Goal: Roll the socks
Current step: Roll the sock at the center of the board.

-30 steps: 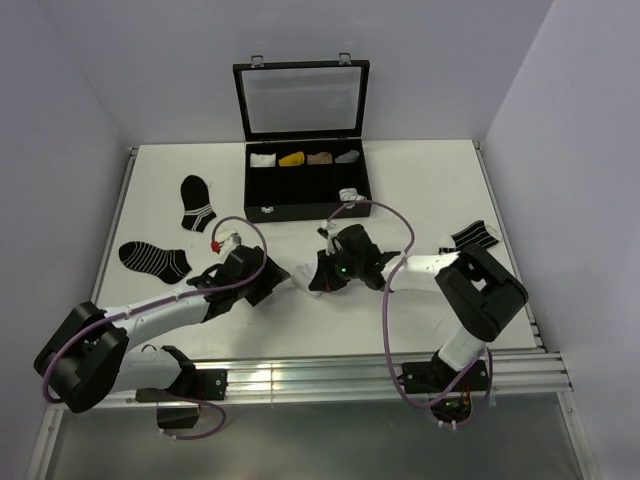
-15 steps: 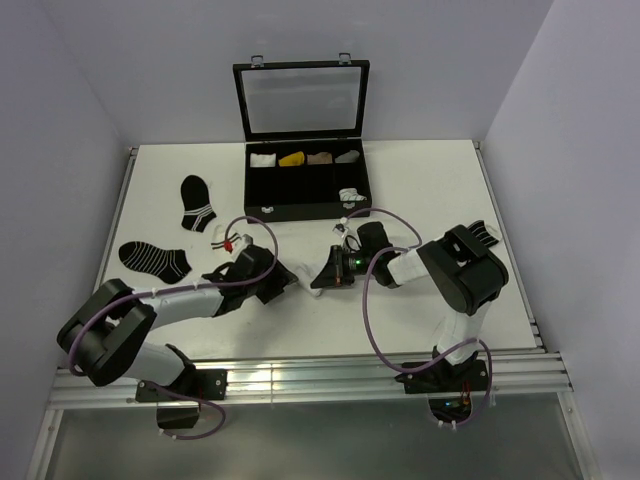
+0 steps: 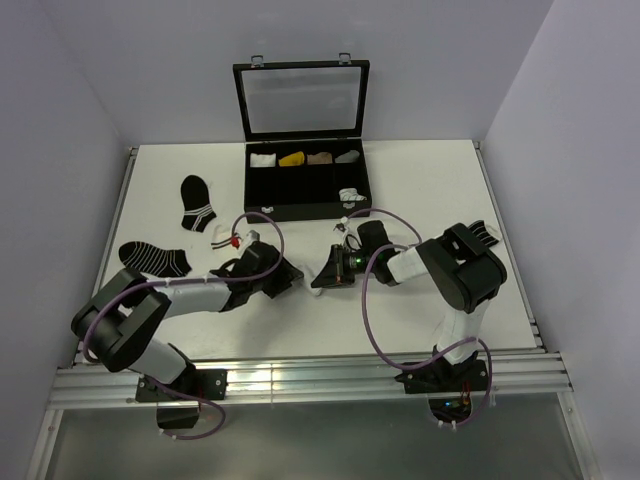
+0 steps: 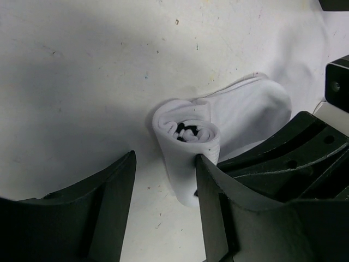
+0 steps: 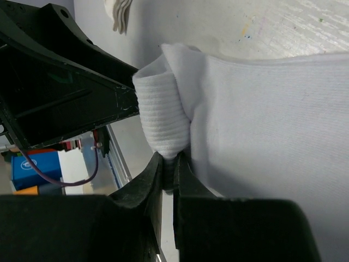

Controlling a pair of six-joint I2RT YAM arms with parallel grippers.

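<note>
A white sock lies partly rolled mid-table between my two grippers. In the left wrist view the roll shows a black core, and its flat tail runs off to the right. My left gripper straddles the roll, open: the right finger touches it, while the left finger stands apart. My right gripper is shut on the roll's ribbed end, next to the flat white fabric. Seen from above, the left gripper and the right gripper nearly meet.
An open black compartment box stands behind, with small rolled bundles in its back row and a white-black bundle at its front right. Black striped socks lie at left, and another at right.
My left gripper slid right up to the roll and its jaws narrowed around it. The right arm drew its elbow back while the gripper stayed shut on the roll.
</note>
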